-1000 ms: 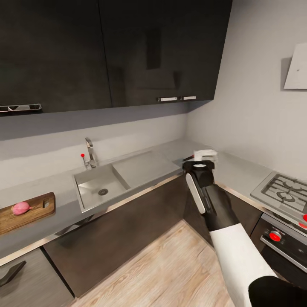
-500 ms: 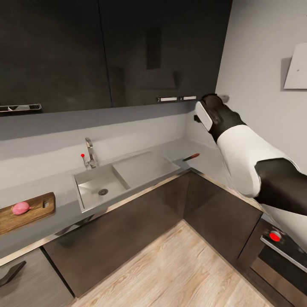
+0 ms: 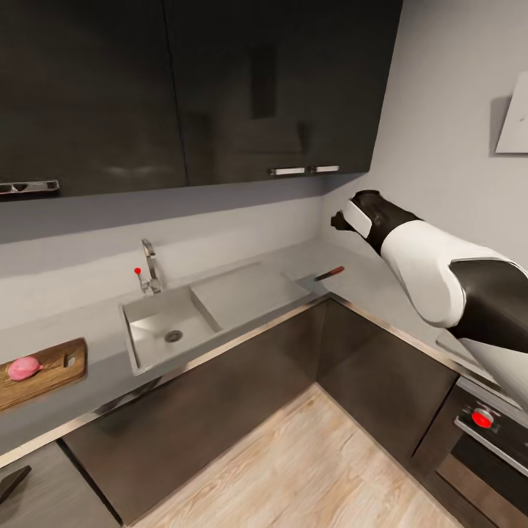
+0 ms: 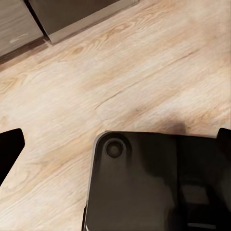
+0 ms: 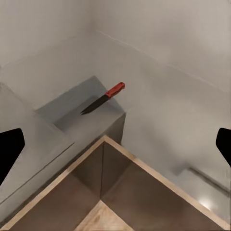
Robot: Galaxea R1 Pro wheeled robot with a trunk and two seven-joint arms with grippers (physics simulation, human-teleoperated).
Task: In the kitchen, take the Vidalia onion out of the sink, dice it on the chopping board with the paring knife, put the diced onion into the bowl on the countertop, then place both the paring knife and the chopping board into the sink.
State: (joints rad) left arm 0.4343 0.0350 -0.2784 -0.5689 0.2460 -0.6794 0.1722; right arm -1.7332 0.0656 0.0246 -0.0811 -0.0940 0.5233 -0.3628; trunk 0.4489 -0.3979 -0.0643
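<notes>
The pinkish Vidalia onion (image 3: 23,368) lies on the brown chopping board (image 3: 55,367) at the far left of the grey countertop (image 3: 95,323). The steel sink (image 3: 165,334) with its tap (image 3: 150,268) is right of the board, and its basin holds nothing. The paring knife (image 3: 329,273) lies on the countertop near the corner; in the right wrist view the paring knife (image 5: 103,98) shows a red handle. My right gripper (image 5: 115,149) hangs open above and right of it, fingertips (image 5: 9,154) wide apart. My left gripper (image 4: 115,144) is open over the floor. The bowl is hidden.
My raised right arm (image 3: 433,271) covers the counter beyond the corner. An oven with a red knob (image 3: 482,419) stands at the lower right. Dark wall cabinets (image 3: 220,88) hang above the counter. Under my left gripper are the wood floor (image 4: 96,72) and my black base (image 4: 159,183).
My right arm rose from low over the counter corner to up by the wall, then came down a little. The camera shifted, so the board and sink sit further left.
</notes>
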